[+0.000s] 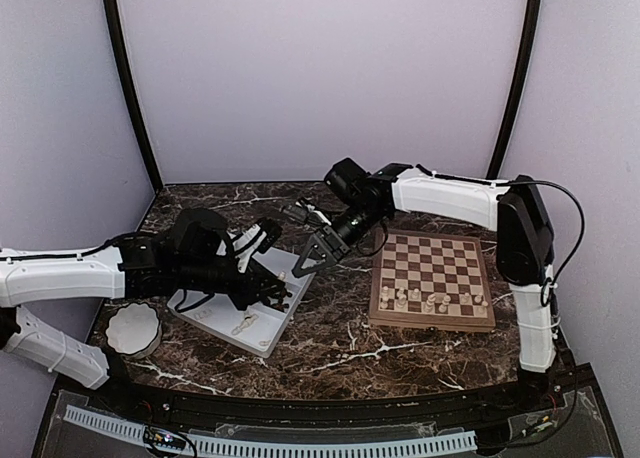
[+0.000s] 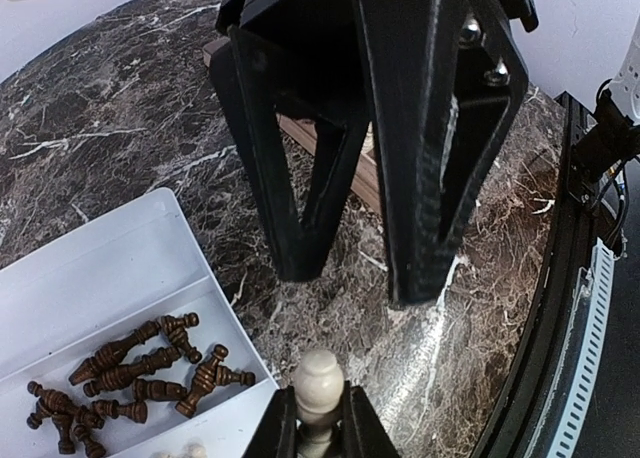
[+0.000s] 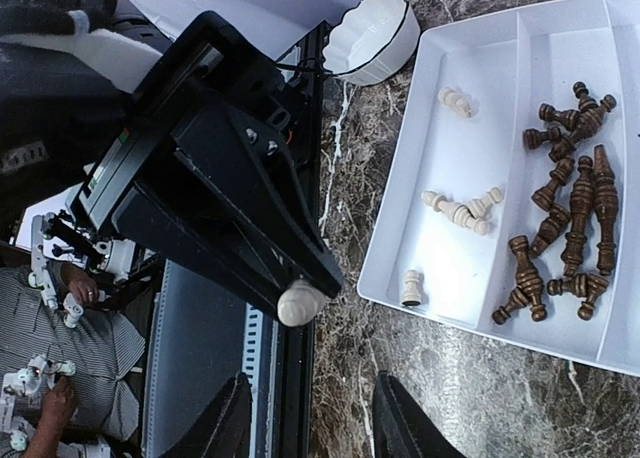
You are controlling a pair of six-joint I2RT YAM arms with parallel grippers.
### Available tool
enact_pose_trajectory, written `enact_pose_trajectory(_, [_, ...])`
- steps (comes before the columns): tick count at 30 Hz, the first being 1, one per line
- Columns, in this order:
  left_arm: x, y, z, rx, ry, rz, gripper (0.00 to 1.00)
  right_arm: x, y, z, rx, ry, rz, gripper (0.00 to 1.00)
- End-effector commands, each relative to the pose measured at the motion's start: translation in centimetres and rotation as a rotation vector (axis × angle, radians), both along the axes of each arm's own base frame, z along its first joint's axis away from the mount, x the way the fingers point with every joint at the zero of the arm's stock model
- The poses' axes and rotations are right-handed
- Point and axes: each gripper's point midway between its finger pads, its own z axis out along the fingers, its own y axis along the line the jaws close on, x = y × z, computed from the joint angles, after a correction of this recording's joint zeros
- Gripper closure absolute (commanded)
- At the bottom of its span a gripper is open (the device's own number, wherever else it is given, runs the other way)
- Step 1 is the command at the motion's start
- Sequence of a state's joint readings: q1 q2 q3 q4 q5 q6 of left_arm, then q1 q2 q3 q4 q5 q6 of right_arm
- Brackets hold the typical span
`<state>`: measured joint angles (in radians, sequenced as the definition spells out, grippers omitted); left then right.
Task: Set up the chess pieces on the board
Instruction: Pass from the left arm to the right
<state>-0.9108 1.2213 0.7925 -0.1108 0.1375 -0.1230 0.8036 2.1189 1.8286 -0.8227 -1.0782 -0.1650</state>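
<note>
My left gripper (image 2: pixel 318 406) is shut on a pale cream chess piece (image 2: pixel 320 370), whose rounded head sticks out past the fingertips. It hovers over the marble just beyond the white tray's (image 2: pixel 90 268) corner. My right gripper (image 3: pixel 315 423) is open and empty, facing the left one a short way off; the held piece (image 3: pixel 300 303) lies ahead of its jaws. In the top view the right gripper (image 1: pixel 315 265) is between the tray (image 1: pixel 235 328) and the board (image 1: pixel 432 263). Several cream pieces (image 1: pixel 430 300) stand on the board's near rows.
The tray holds lying dark brown pieces (image 3: pixel 570 218) and a few cream ones (image 3: pixel 460 210), all of them lying down. A white scalloped bowl (image 1: pixel 133 328) sits left of the tray. The table's black front rail (image 2: pixel 570 308) runs close by.
</note>
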Motion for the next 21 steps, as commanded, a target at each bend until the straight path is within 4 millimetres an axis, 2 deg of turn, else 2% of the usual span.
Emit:
enact_pose_trajectory(1, [-0.1,-1.4,1.7,-0.032,-0.029,-0.042,0.95,-0.9,1.3,1.4,0.054,0.053,0.036,0.58])
enact_pose_trajectory(8, [-0.4,-2.0,2.1,-0.028,-0.033,-0.057,0.94,-1.2,1.8,1.8,0.074,0.085,0.047,0.62])
enact_pose_trajectory(21, [-0.2,-2.3,2.3,-0.022,-0.047,-0.05,0.94,-1.8,2.1,0.4,0.043,0.107,0.049,0.72])
